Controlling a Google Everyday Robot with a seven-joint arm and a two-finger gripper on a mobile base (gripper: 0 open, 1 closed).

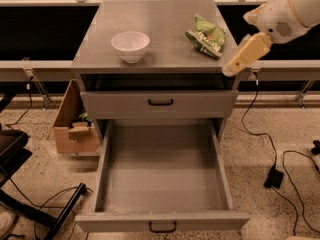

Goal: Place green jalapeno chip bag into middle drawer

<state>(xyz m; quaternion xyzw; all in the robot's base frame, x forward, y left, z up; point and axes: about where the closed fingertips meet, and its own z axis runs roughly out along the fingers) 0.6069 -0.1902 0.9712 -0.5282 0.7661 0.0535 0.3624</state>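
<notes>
Just one green jalapeno chip bag (206,35) lies near one white bowl (130,46), pincer (239,61) beside it, empty, whether open or closed unclear.

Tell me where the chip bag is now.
In the camera view the chip bag lies on the cabinet top, right of the bowl; the gripper hangs just right of it, by the cabinet's edge.
</notes>
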